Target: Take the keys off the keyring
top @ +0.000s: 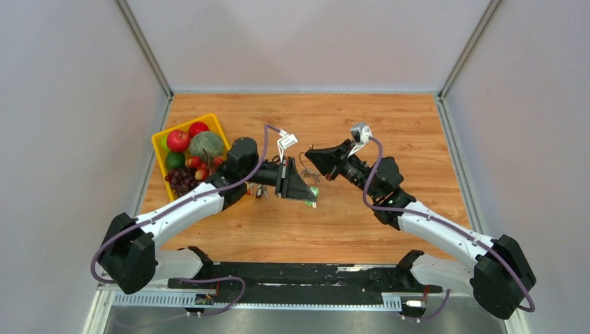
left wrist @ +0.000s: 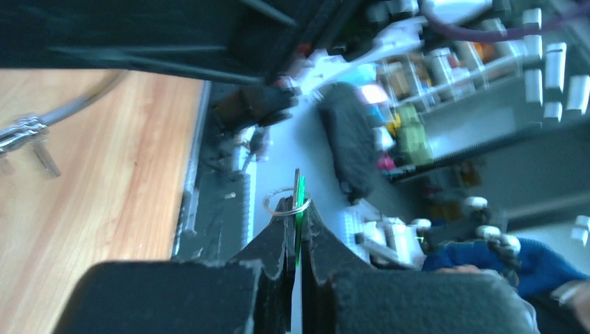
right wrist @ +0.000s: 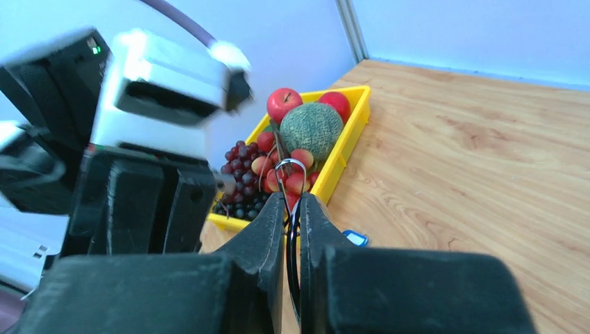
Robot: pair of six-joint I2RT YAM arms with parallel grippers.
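Observation:
My left gripper (left wrist: 296, 203) is shut on a green key (left wrist: 300, 209), held edge-on between the pads. A small silver ring (left wrist: 278, 204) hangs off that key at the fingertips. In the top view this gripper (top: 312, 195) hovers over the middle of the table, the green key (top: 314, 192) at its tip. Just above it, my right gripper (top: 309, 154) points left. In its wrist view the right gripper (right wrist: 292, 198) is shut on the keyring (right wrist: 291, 167), whose thin wire loop pokes out past the tips. A blue key (right wrist: 355, 238) lies on the wood.
A yellow fruit basket (top: 161, 139) with apples, a melon and grapes stands at the left of the table, close behind the left arm. In the right wrist view the basket (right wrist: 348, 136) lies straight ahead. Grey walls enclose the wooden table (top: 417, 139).

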